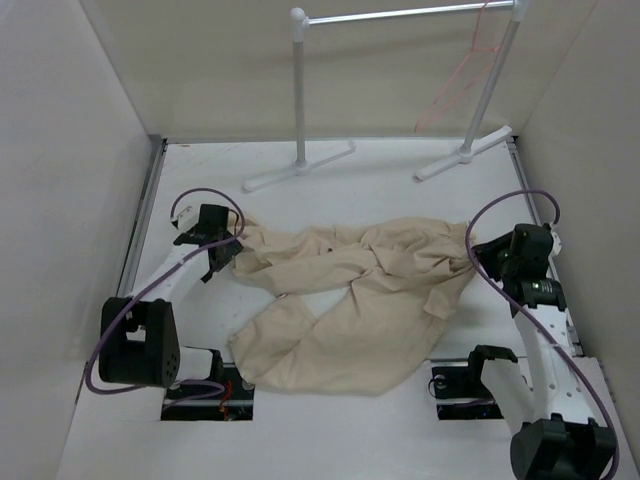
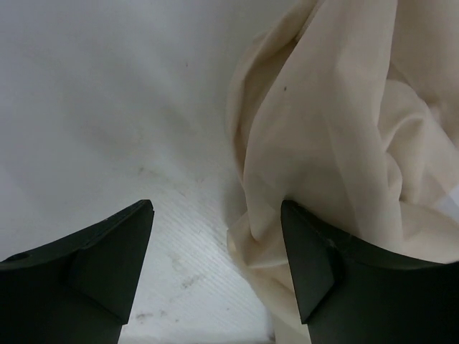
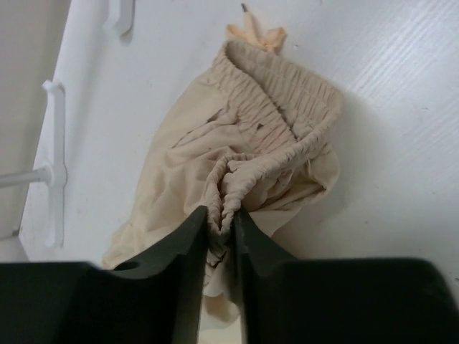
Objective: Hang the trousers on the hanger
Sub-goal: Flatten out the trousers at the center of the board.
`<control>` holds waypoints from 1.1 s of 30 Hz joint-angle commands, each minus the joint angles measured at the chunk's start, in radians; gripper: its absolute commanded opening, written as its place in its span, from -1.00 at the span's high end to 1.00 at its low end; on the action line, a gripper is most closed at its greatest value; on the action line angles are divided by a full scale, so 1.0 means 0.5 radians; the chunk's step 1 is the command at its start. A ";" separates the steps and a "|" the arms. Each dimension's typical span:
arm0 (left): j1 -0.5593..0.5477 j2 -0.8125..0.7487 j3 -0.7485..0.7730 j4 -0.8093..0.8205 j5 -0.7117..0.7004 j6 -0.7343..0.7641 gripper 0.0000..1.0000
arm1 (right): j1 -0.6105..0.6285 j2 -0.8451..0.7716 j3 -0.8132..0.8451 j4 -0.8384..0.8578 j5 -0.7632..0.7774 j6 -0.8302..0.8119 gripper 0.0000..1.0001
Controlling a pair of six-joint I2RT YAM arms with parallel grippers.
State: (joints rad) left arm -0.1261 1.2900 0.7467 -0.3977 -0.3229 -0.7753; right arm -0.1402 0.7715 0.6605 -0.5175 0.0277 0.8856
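Beige trousers (image 1: 350, 300) crumpled across the middle of the white table (image 1: 400, 190), gathered elastic waist bunched at the right, legs trailing left and toward the near edge, thin pink-orange wire hanger (image 1: 455, 85) dangling tilted from the rail (image 1: 400, 15) at far right

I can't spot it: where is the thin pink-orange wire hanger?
Top view, far right: the thin pink-orange wire hanger hangs from the white metal rail stand, beyond the beige cloth trousers.
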 commanded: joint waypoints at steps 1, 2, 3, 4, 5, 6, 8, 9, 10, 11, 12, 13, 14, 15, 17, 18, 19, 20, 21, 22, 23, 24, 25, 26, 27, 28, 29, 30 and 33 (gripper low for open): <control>0.066 0.138 0.157 0.212 -0.042 0.001 -0.40 | -0.010 -0.043 -0.039 -0.027 0.123 -0.038 0.33; 0.079 0.205 0.184 0.243 -0.023 0.004 -0.38 | -0.010 -0.055 -0.054 -0.014 0.114 -0.047 0.20; 0.079 0.276 0.206 0.283 -0.002 0.007 -0.33 | -0.007 -0.058 -0.066 0.001 0.104 -0.065 0.11; 0.082 0.346 0.224 0.307 0.023 0.011 -0.24 | -0.007 -0.055 -0.075 0.007 0.101 -0.084 0.06; 0.085 0.414 0.240 0.323 0.038 0.008 -0.13 | -0.003 -0.049 -0.088 0.010 0.101 -0.087 0.05; 0.085 0.475 0.252 0.335 0.041 0.001 0.01 | -0.003 -0.046 -0.109 0.022 0.101 -0.087 0.04; 0.106 0.567 0.286 0.347 0.057 -0.011 0.51 | -0.010 -0.018 -0.149 0.071 0.074 -0.078 0.08; 0.125 0.574 0.319 0.323 0.072 -0.017 0.70 | -0.025 0.006 -0.164 0.102 0.061 -0.075 0.19; 0.143 0.528 0.344 0.302 0.084 -0.035 0.80 | -0.034 0.031 -0.174 0.124 0.055 -0.069 0.30; 0.155 0.446 0.381 0.277 0.081 -0.051 0.85 | -0.040 0.058 -0.174 0.130 0.055 -0.062 0.39; 0.159 0.348 0.430 0.237 0.069 -0.048 0.87 | -0.043 0.074 -0.171 0.136 0.055 -0.062 0.55; 0.159 0.250 0.500 0.182 0.051 -0.036 0.88 | -0.031 0.083 -0.164 0.136 0.073 -0.062 0.67; 0.159 0.155 0.586 0.097 0.014 -0.020 0.89 | -0.028 0.092 -0.158 0.124 0.092 -0.062 0.77; 0.159 0.066 0.675 -0.020 -0.038 -0.008 0.90 | -0.028 0.095 -0.155 0.106 0.113 -0.059 0.86; 0.162 -0.109 0.828 -0.247 -0.148 0.007 0.89 | -0.037 0.050 -0.155 0.017 0.174 -0.056 0.93; 0.162 -0.189 0.878 -0.330 -0.197 0.023 0.89 | -0.037 0.010 -0.161 -0.026 0.214 -0.053 0.93; 0.165 -0.263 0.902 -0.397 -0.253 0.041 0.88 | -0.034 -0.036 -0.174 -0.072 0.257 -0.047 0.93; 0.165 -0.327 0.912 -0.453 -0.299 0.059 0.87 | -0.028 -0.070 -0.183 -0.115 0.300 -0.044 0.91; 0.168 -0.377 0.906 -0.499 -0.336 0.072 0.85 | -0.031 -0.107 -0.195 -0.152 0.322 -0.038 0.83; 0.171 -0.404 0.881 -0.530 -0.357 0.087 0.80 | -0.037 -0.135 -0.204 -0.171 0.334 -0.041 0.66; 0.174 -0.414 0.848 -0.536 -0.360 0.102 0.75 | -0.028 -0.144 -0.207 -0.171 0.353 -0.059 0.39; 0.177 -0.408 0.790 -0.524 -0.345 0.121 0.59 | -0.028 -0.144 -0.192 -0.174 0.377 -0.087 0.20; 0.180 -0.368 0.737 -0.493 -0.303 0.130 0.42 | -0.016 -0.138 -0.140 -0.186 0.429 -0.126 -0.03; 0.174 -0.316 0.710 -0.460 -0.232 0.139 0.26 | -0.007 -0.129 -0.073 -0.192 0.460 -0.160 -0.17; 0.171 -0.252 0.703 -0.411 -0.165 0.146 0.11 | 0.009 -0.111 0.007 -0.192 0.469 -0.182 -0.26; 0.156 -0.178 0.706 -0.362 -0.134 0.161 -0.03 | 0.024 -0.083 0.095 -0.192 0.475 -0.197 -0.32; 0.143 -0.102 0.731 -0.313 -0.112 0.170 -0.16 | 0.036 -0.043 0.190 -0.180 0.475 -0.222 -0.38; 0.122 -0.022 0.767 -0.267 -0.100 0.191 -0.26 | 0.055 0.018 0.276 -0.147 0.466 -0.258 -0.45; 0.100 0.233 0.893 -0.153 -0.075 0.256 -0.37 | 0.134 0.361 0.488 -0.027 0.375 -0.354 -0.37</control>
State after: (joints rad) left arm -0.0631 1.3540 1.1416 -0.5140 -0.3920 -0.6941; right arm -0.1036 0.8482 0.7891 -0.6243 0.2203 0.7734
